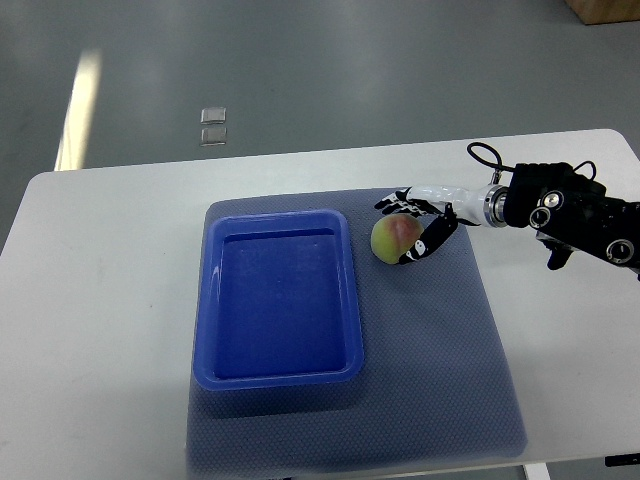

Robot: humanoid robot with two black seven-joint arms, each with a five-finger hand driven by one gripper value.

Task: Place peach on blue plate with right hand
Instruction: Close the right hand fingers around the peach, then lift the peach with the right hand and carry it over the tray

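The right robot hand (412,226), its arm entering from 3 o'clock, has its fingers (392,202) open around the peach (390,239), not yet gripping it. The peach sits at the mat's (440,360) upper centre, whether resting on it or lifted cannot be told, just beside the plate's (352,300) right rim, toward 2 o'clock from the plate's centre. The blue plate lies on the grey mat, which lies on the white table (100,300).

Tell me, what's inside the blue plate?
Nothing shows inside the blue plate, only its bare blue bottom. The peach is beside it at the mat's upper centre, between the right hand's open fingers.
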